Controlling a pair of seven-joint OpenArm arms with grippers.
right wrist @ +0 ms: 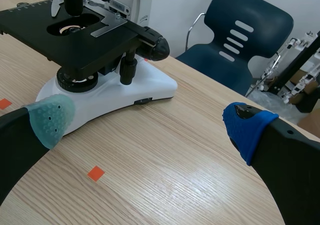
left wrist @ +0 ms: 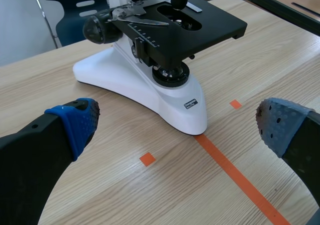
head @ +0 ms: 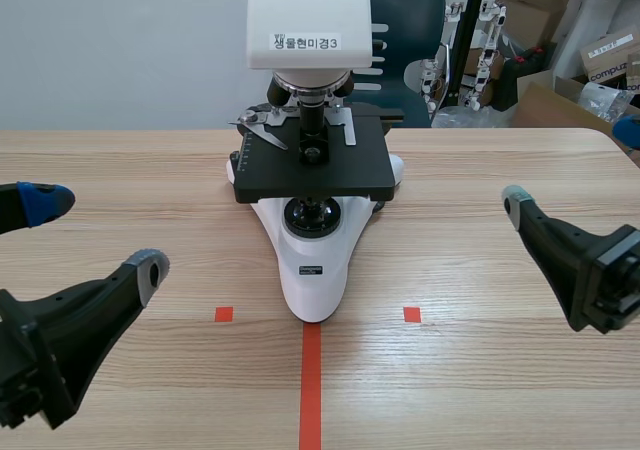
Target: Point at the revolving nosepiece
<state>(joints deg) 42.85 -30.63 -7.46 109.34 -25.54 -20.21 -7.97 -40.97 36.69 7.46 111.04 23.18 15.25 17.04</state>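
A light wooden table (head: 480, 170) stands in a room with a blue chair (head: 405, 10) and cardboard boxes (head: 560, 30) behind it. The microscope (head: 315, 260) is in the middle of the table. Its revolving nosepiece (head: 311, 86) sits high, directly under the white head and above the black stage (head: 330, 165).

The left gripper (head: 98, 235) and the right gripper (head: 572, 166) both hang low at the sides, each with fingers wide apart and holding nothing.

To point well, I think one arm should rise above the stage level, bring its fingers together, and come from the side. It should stop near the nosepiece and not push the objective.
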